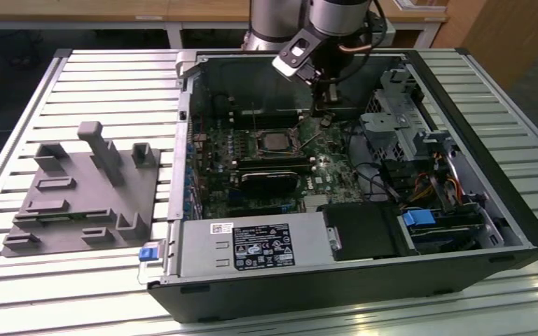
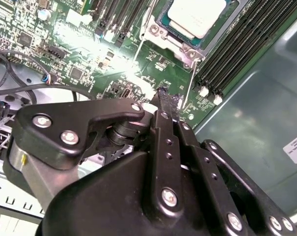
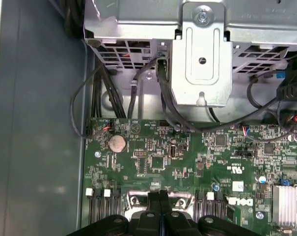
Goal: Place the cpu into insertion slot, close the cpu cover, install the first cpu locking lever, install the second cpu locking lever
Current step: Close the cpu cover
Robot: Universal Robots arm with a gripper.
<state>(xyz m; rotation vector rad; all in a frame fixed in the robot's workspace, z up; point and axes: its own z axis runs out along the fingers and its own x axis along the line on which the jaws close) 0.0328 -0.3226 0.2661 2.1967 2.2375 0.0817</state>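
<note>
Where the gripper (image 1: 322, 117) stands: on a clock face laid over the exterior view and centred on the cpu (image 1: 274, 143), it is at about two o'clock. It sits near the socket, low inside the computer case (image 1: 344, 294) and over the motherboard (image 1: 330, 168).
Gripper state: in the first wrist view the fingers (image 3: 154, 201) are pressed together, with no gap and nothing held between them.
Cpu: it lies flat in the insertion slot (image 1: 258, 143), silvery top up.
Cpu cover: in the second wrist view the cpu cover (image 2: 174, 35) appears to lie down around the chip, whose top shows through its window.
Levers: one locking lever (image 2: 189, 81), a thin silver rod, runs from a socket corner toward the fingertips and ends just beside them. The other lever (image 2: 137, 46) leaves the far side of the socket. I cannot tell whether either is hooked.
Step in hand: by my judgement this is lever work, since seating the chip and closing the cover both look done.
Doing it well: the closed tips probably serve best as a pusher. They should bear on the rod's free end, follow its arc and keep the force slow. They should also stay off the small board parts and the memory slots (image 2: 246, 44).
Risk: a springy wire could slip off the narrow tips and snap back.
</note>
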